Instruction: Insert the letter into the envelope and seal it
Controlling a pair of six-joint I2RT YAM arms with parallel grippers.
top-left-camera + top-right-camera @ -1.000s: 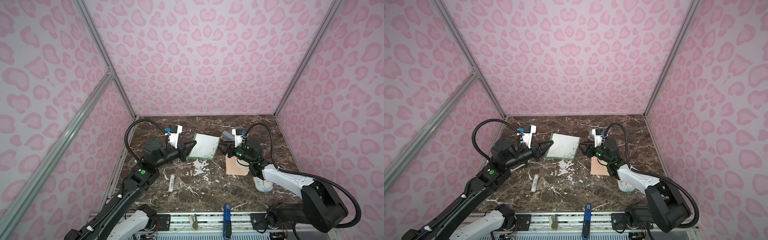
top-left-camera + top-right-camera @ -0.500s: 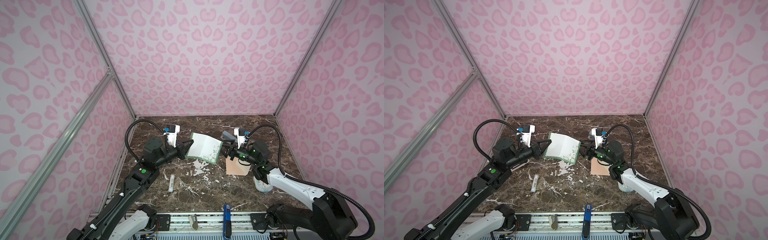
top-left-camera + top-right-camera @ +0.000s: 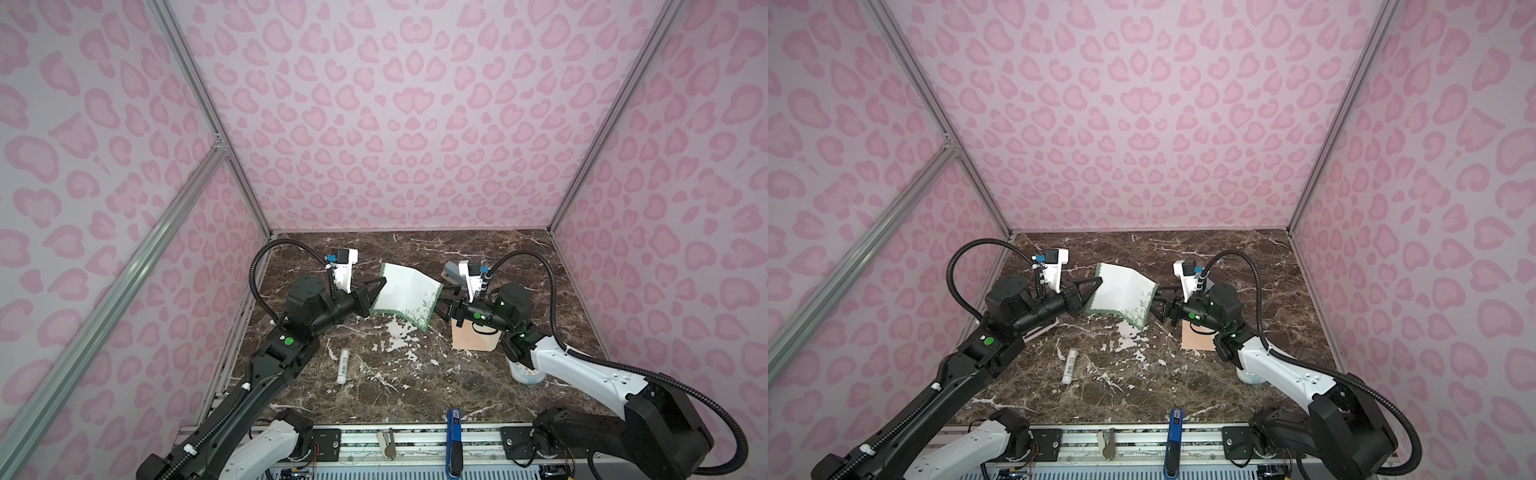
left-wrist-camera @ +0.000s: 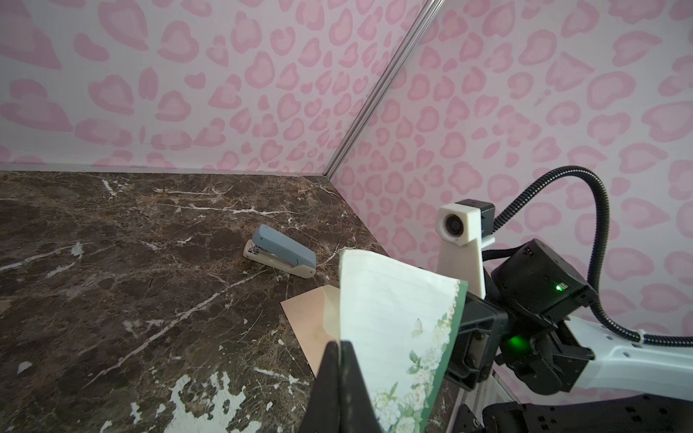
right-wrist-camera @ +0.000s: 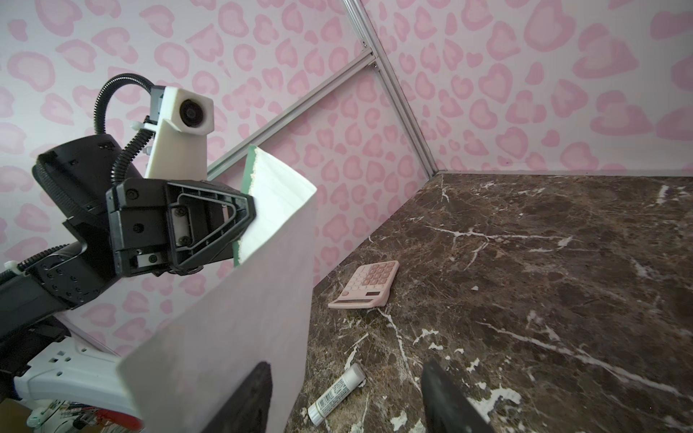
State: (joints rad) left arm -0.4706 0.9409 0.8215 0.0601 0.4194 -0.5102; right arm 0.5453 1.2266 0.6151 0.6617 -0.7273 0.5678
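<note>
**Letter off the bench, envelope not yet filled**

Held between the two arms near the middle of the workspace, the letter [image 3: 405, 299] hangs clear of the bench [image 3: 415, 395]. The left jaws are pinched shut on one of its edges. The right jaws stand wide apart, and the opposite edge sits in their gap close to one finger [image 5: 257, 393]; whether paper and finger touch cannot be told.

The envelope [image 3: 473, 338] lies flat on the bench, partly under the right arm's wrist, just beside and below the letter. In the left wrist view, a paler cream patch [image 4: 330, 307] at its end nearest the letter suggests the flap is open.

By these views only the pick-up looks done. Sliding the sheet into the pocket, folding the flap down and sealing it all appear to be left. A glue stick [image 3: 343, 365] lies on the bench, well apart from both.

The sheet is thin and bows in a soft curve rather than hanging flat. Its upper face is white with faint ruled lines and a green border, and white flowers are printed at one corner [image 4: 420, 360]. The back, seen in the right wrist view, is plain white.
</note>
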